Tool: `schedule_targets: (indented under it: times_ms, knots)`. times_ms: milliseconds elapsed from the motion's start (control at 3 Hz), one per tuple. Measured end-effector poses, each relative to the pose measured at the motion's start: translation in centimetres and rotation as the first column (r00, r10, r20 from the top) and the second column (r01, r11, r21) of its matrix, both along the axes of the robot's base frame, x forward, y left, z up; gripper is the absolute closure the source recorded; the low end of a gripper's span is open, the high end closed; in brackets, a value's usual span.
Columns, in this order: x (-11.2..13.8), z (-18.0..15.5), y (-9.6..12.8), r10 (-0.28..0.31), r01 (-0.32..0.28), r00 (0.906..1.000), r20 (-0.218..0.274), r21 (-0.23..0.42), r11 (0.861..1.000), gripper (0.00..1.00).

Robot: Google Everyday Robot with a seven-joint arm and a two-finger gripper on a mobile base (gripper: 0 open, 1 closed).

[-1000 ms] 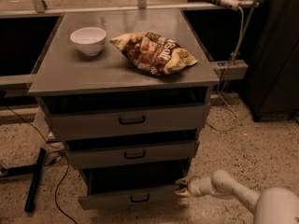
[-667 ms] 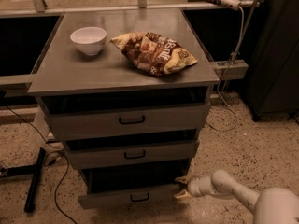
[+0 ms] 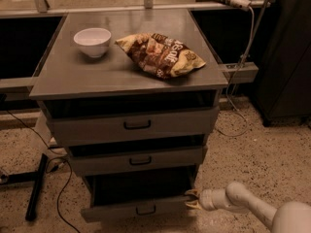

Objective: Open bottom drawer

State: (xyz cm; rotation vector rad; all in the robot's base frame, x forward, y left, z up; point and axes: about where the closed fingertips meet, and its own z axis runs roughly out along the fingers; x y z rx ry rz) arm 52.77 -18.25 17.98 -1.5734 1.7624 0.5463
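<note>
Pulling from the right corner of the bottom drawer (image 3: 116, 211), low in the frame and already partly out, your gripper (image 3: 192, 199), fingers apart, may slip off or jam it crooked.

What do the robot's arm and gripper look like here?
The arm is off-white, smooth and rounded, made of tubular segments with bulbous joints; no cables or markings show. The gripper, at the right end of the bottom drawer, is off-white with yellowish-tan ends.
</note>
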Motion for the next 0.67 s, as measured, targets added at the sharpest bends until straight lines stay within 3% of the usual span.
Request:
schedule_targets:
  times_ms: [333,667]
  knots:
    - [0.0,0.5,0.0,0.000,0.000,1.0000,0.000,0.000,1.000,1.00]
    - [-2.0,0.3,-0.7,0.022,-0.022,0.9998,-0.005,-0.005,1.000,1.00]
